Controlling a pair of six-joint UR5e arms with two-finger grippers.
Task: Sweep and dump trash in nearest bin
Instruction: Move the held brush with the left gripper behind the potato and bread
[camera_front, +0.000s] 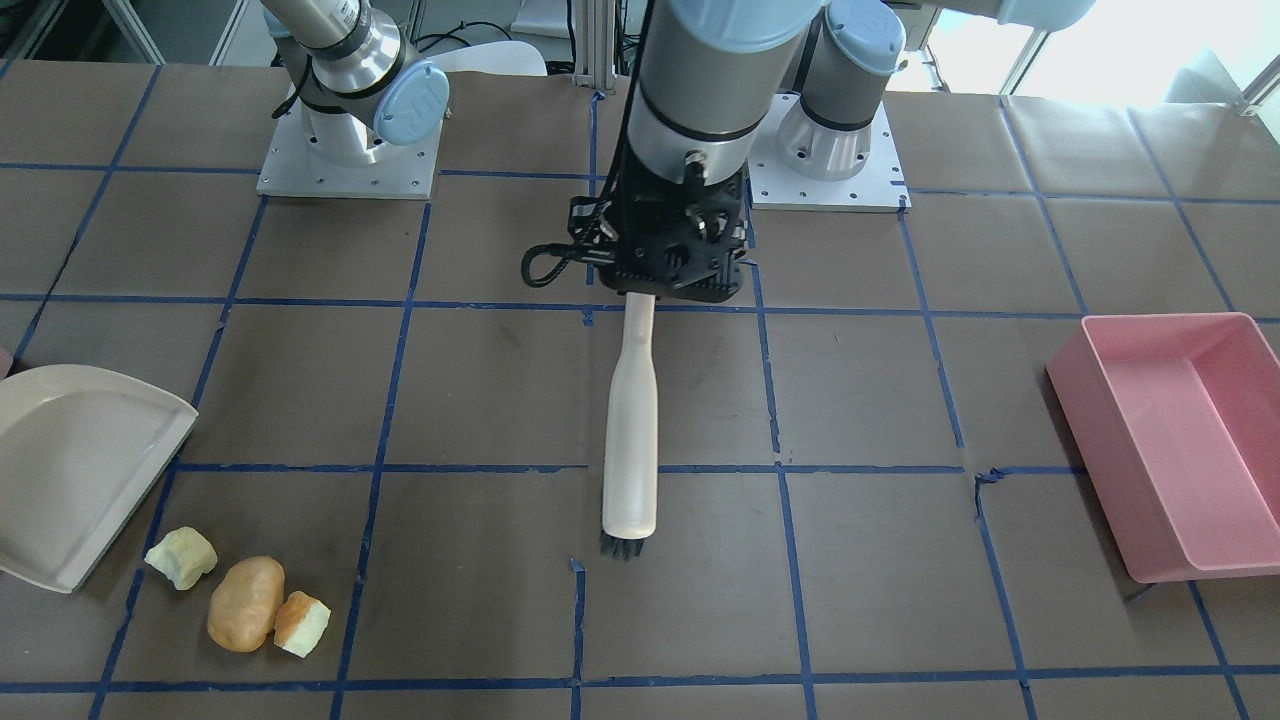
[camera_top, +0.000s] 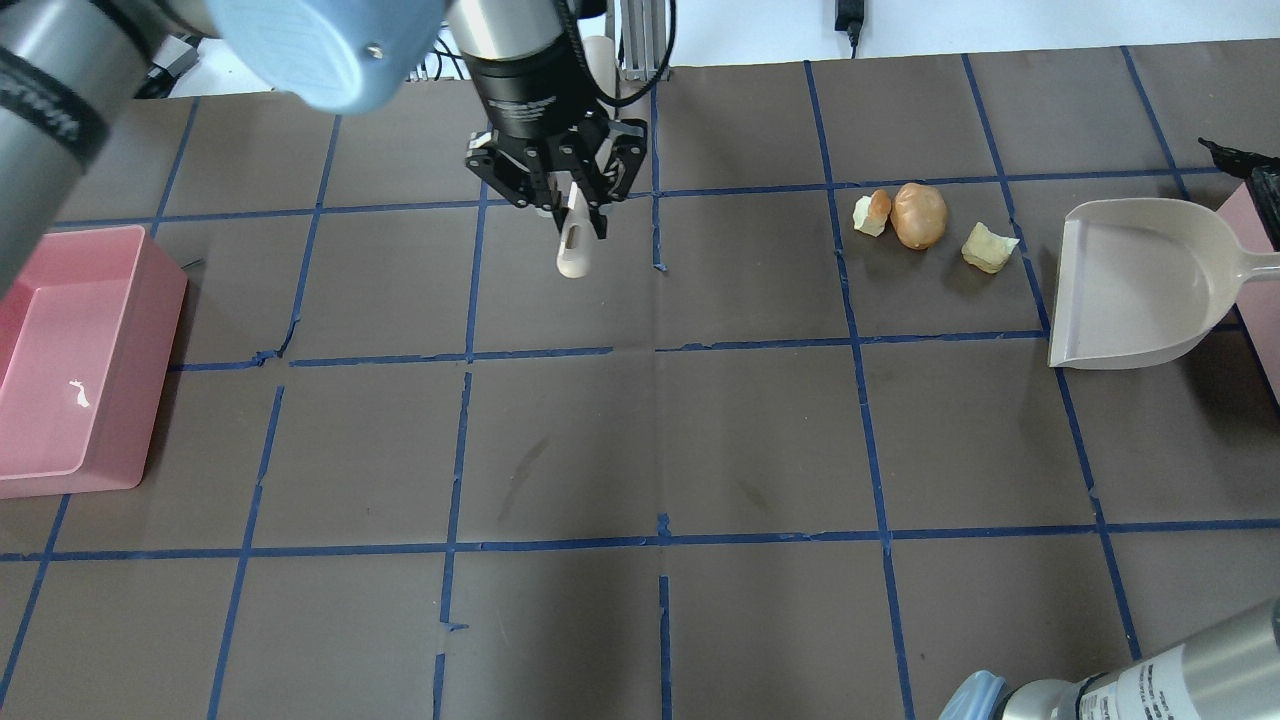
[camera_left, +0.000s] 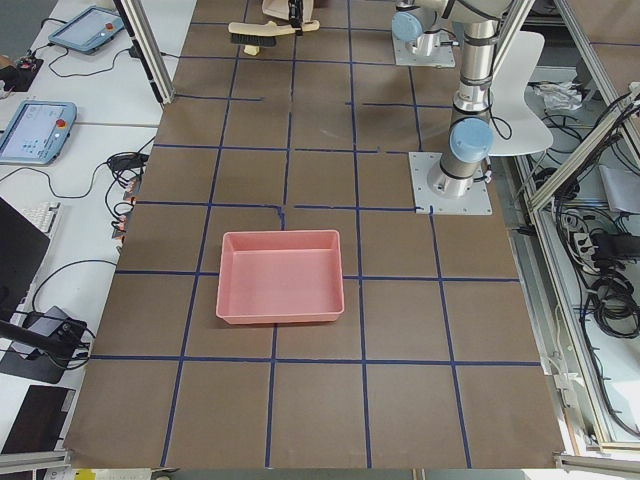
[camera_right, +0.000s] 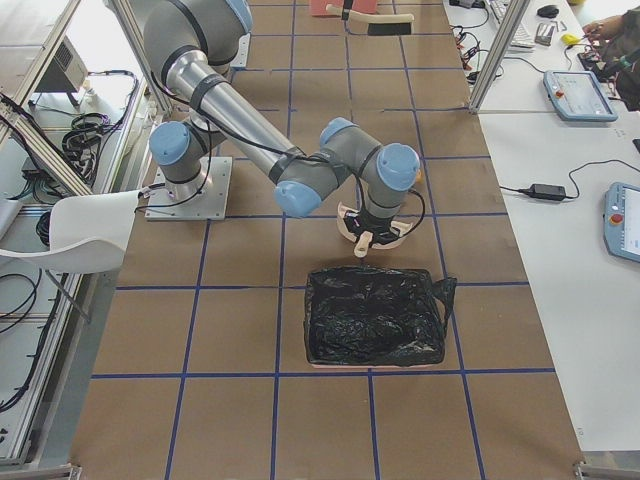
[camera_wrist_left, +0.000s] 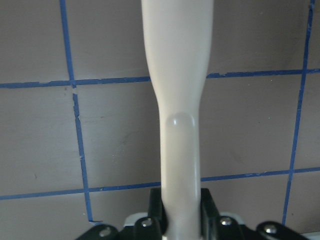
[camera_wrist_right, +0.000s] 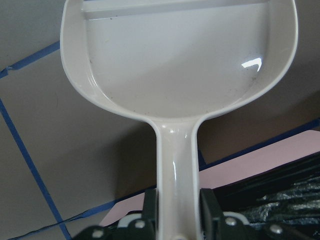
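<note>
While the pink bin (camera_front: 1170, 440) lies well off to the left gripper's (camera_front: 672, 288) left and a black-bagged bin (camera_right: 375, 315) sits just beside the right gripper (camera_wrist_right: 177, 220), the right gripper clamps the dustpan (camera_wrist_right: 180, 65) handle and the left gripper the brush (camera_front: 631, 430) handle. Ahead of the right gripper, by the pan's lip, lie the potato-shaped piece (camera_front: 245, 603) and two pale chunks (camera_front: 181, 557).

Brown taped table (camera_front: 480, 390) bears three trash lumps (camera_front: 244, 603), dustpan (camera_front: 80, 470), pink bin (camera_front: 1170, 440).

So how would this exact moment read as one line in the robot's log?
left end effector shut on brush | right end effector shut on dustpan | trash: three lumps beside dustpan, unswept
</note>
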